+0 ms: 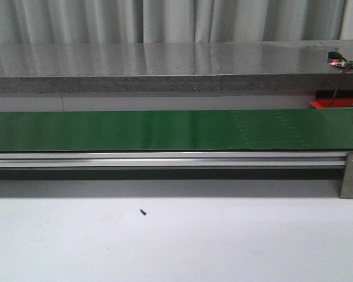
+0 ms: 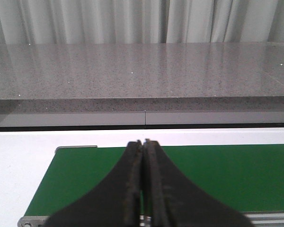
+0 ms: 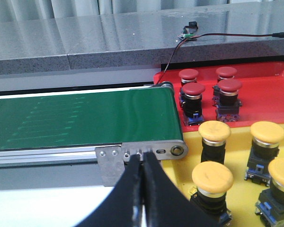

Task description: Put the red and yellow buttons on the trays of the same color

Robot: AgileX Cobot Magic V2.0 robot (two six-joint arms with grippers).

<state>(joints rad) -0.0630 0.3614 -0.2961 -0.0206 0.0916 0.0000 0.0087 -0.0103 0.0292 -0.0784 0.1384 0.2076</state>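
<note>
Several red buttons [image 3: 192, 91] stand on the red tray [image 3: 265, 94] past the right end of the green belt [image 3: 85, 118]. Several yellow buttons [image 3: 215, 131] stand on the yellow tray [image 3: 239, 156] beside it, nearer to me. My right gripper [image 3: 143, 155] is shut with nothing in it, just short of the belt's end bracket and left of the yellow tray. My left gripper [image 2: 143, 142] is shut and empty over the left end of the belt [image 2: 236, 175]. The belt [image 1: 165, 129] carries no button. Neither gripper shows in the front view.
A grey stone shelf [image 1: 165, 64] runs behind the belt, with a small wired board [image 1: 339, 60] on its right end. A corner of the red tray [image 1: 335, 103] shows there. A metal bracket [image 1: 352, 175] holds the belt's rail. A black speck [image 1: 143, 212] lies on the white table.
</note>
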